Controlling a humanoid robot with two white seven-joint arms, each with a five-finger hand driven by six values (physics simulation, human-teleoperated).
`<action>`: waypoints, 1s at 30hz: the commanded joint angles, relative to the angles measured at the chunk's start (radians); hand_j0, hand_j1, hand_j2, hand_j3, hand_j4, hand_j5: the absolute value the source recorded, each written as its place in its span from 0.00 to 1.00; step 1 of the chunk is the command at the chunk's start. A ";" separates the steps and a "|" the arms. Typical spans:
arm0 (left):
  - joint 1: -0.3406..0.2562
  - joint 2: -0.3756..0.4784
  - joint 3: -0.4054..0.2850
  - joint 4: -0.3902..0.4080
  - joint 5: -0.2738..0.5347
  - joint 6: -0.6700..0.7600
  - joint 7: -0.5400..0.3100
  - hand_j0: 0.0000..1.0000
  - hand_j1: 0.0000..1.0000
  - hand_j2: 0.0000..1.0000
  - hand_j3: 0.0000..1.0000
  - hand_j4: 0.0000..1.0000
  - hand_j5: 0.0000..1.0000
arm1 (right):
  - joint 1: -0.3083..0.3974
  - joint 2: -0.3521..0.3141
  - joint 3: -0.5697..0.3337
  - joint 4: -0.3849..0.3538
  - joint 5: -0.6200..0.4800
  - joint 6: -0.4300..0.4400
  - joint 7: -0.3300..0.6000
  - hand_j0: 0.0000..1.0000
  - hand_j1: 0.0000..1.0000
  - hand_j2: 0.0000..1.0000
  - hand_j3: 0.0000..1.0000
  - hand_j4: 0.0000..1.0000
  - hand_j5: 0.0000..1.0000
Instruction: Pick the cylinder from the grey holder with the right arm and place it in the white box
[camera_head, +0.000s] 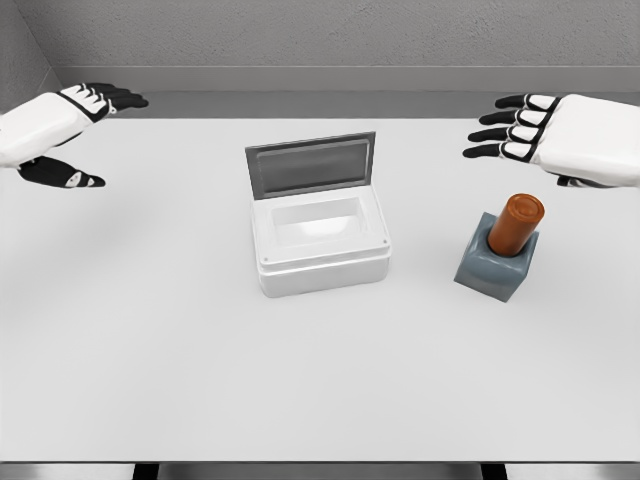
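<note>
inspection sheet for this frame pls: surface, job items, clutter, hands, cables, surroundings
Surface: white table, flat, evenly lit.
Job's things: brown cylinder stands tilted in the grey holder, right of centre. White box at centre, lid open and propped up at the back, interior appears empty.
Clutter: nothing seen.
Grippers: left hand at the upper left, fingers spread, holding nothing. Right hand at the upper right, behind the cylinder and apart from it, fingers extended, holding nothing.
Cables: nothing seen.
Surroundings: grey wall behind the table; dark floor strip at the near edge.
</note>
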 joint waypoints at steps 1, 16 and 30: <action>0.000 0.004 0.004 0.004 0.011 0.001 -0.001 1.00 1.00 1.00 1.00 1.00 1.00 | 0.002 -0.001 0.001 0.000 -0.004 0.001 -0.001 1.00 1.00 1.00 1.00 1.00 1.00; 0.026 -0.036 -0.074 -0.025 0.943 0.020 -0.426 1.00 1.00 1.00 1.00 1.00 1.00 | -0.041 0.009 -0.010 0.147 -0.309 0.001 0.439 1.00 1.00 1.00 1.00 1.00 1.00; 0.000 -0.078 -0.056 0.021 1.091 0.262 -0.426 1.00 1.00 1.00 1.00 1.00 1.00 | -0.074 0.137 0.044 0.210 -0.248 0.001 0.439 1.00 1.00 1.00 1.00 1.00 1.00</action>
